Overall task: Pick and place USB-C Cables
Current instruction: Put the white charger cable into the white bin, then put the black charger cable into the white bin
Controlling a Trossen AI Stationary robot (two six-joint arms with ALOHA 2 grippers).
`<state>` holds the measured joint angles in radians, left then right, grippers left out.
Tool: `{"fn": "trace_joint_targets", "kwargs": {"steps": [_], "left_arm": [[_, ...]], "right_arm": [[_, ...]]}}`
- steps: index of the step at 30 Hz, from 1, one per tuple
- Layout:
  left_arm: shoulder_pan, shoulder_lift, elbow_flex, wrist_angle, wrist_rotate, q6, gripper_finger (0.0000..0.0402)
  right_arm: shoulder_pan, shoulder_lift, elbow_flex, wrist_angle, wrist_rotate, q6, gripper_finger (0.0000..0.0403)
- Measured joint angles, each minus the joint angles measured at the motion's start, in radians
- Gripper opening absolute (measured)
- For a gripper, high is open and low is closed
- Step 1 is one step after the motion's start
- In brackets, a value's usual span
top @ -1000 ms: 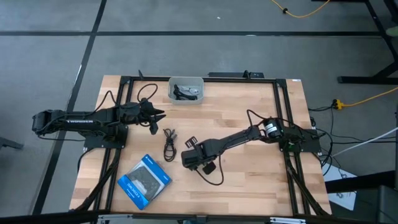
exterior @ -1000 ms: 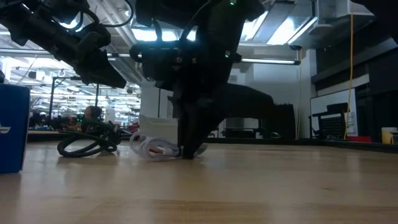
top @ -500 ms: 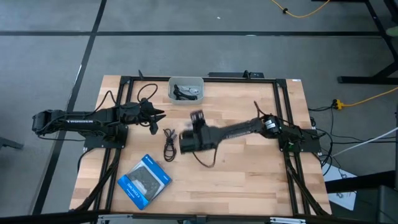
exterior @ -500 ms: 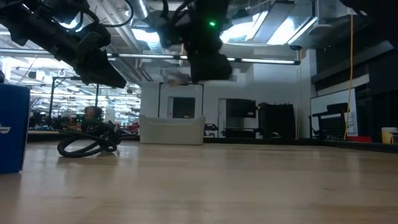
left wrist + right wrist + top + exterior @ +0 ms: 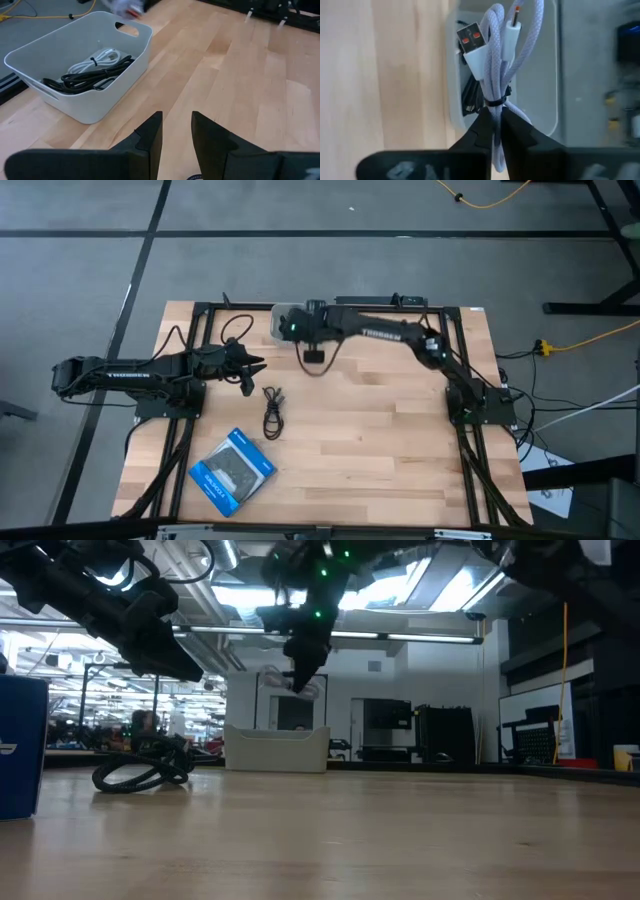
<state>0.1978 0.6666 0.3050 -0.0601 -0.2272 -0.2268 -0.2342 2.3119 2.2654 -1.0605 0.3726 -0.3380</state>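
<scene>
The right gripper is clenched on a pale grey cable bundle, pinching it just below its tie and holding it in the air over the white bin at the far edge of the counter. Released off-centre, the bundle could catch the bin's rim and tip outside. The thin grip might also let it slip early. The left gripper waits near the bin, its fingers slightly parted and empty. Black and pale cables already lie in the bin, and one black cable remains on the counter beside a blue packet. From above, the arm covers much of the bin, so the bundle's exact position over it is hard to judge.
</scene>
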Motion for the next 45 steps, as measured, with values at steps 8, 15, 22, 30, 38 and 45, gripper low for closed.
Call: {"fn": "trace_joint_targets", "kwargs": {"steps": [8, 15, 22, 30, 38, 45], "left_arm": [[0.0, 0.0, 0.0, 0.0, 0.0, 0.001, 0.0096], [0.0, 0.0, 0.0, 0.0, 0.0, 0.001, 0.0096], [0.0, 0.0, 0.0, 0.0, 0.0, 0.001, 0.0096], [0.0, 0.0, 0.0, 0.0, 0.0, 0.002, 0.0096], [0.0, 0.0, 0.0, 0.0, 0.0, 0.002, 0.0096], [0.0, 0.0, 0.0, -0.007, 0.008, -0.007, 0.0096]], "right_arm": [[-0.128, 0.0, 0.0, 0.009, -0.257, 0.121, 0.0063], [-0.151, 0.0, 0.0, 0.137, -0.325, 0.122, 0.0089], [-0.138, 0.0, 0.0, 0.165, -0.336, 0.248, 0.0108], [-0.067, 0.0, 0.0, -0.014, -0.673, 0.468, 0.0109], [0.067, 0.0, 0.0, -0.294, -0.662, 0.345, 0.0109], [0.193, 0.0, 0.0, -0.516, -0.542, 0.374, 0.011]]}}
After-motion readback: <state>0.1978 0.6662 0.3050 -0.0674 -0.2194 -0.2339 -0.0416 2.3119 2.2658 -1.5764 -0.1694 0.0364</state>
